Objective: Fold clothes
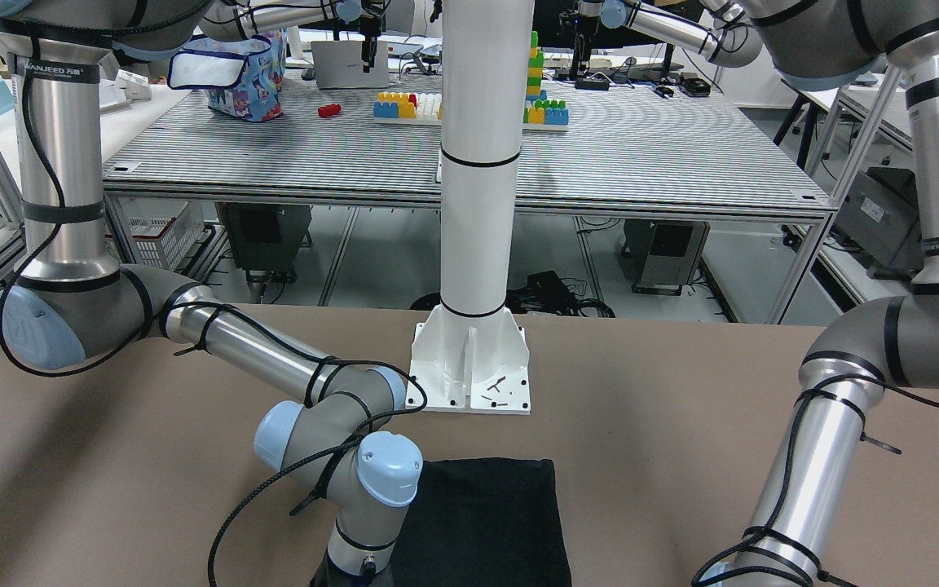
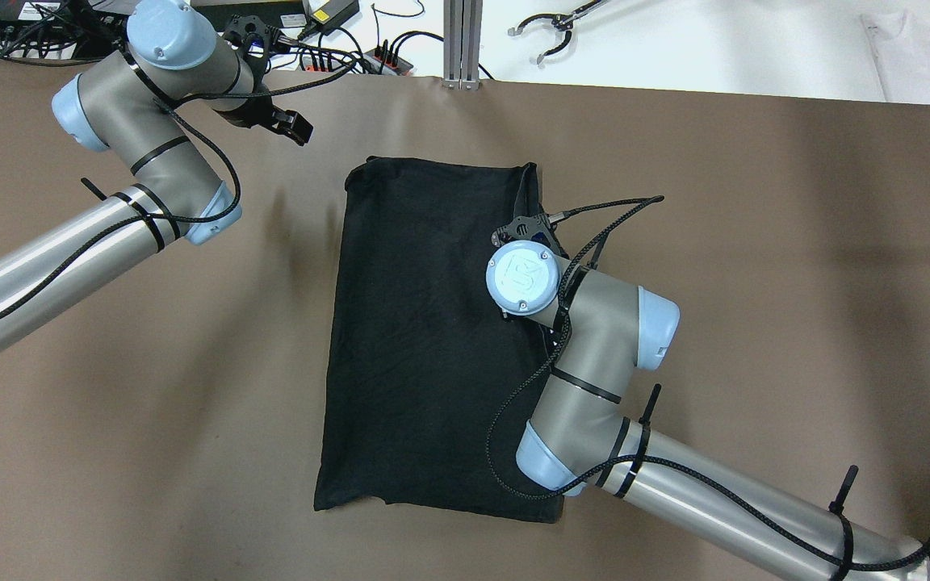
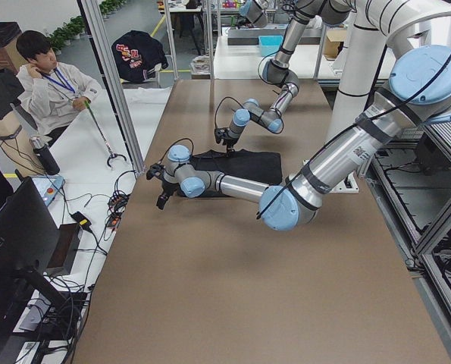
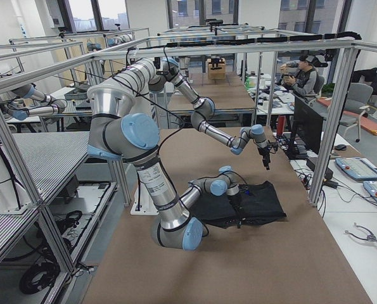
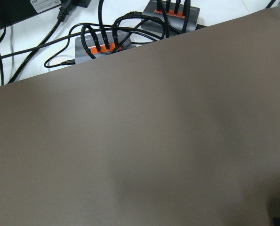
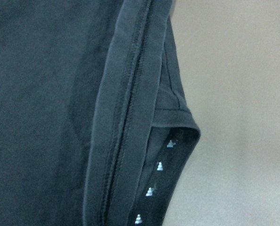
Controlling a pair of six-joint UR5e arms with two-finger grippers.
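Observation:
The black clothes (image 2: 425,339) lie flat as a tall rectangle in the middle of the brown table, also seen in the front view (image 1: 486,522). My right wrist (image 2: 521,274) hovers over the cloth's right hem near the far corner and hides the right gripper, so whether it is open or shut cannot be told. The right wrist view shows the stitched hem (image 6: 125,117) close up, with a small flap of fabric turned out. No fingers appear there. My left gripper (image 2: 287,125) hangs over bare table beyond the cloth's far left corner, apart from it. Its jaws are unclear.
Power strips with cables (image 5: 102,44) lie just past the table's far edge. A grabber tool (image 2: 550,32) and a white garment (image 2: 925,48) rest on the white surface beyond. The white pillar base (image 1: 469,367) stands at the robot's side. A person (image 3: 51,91) sits nearby.

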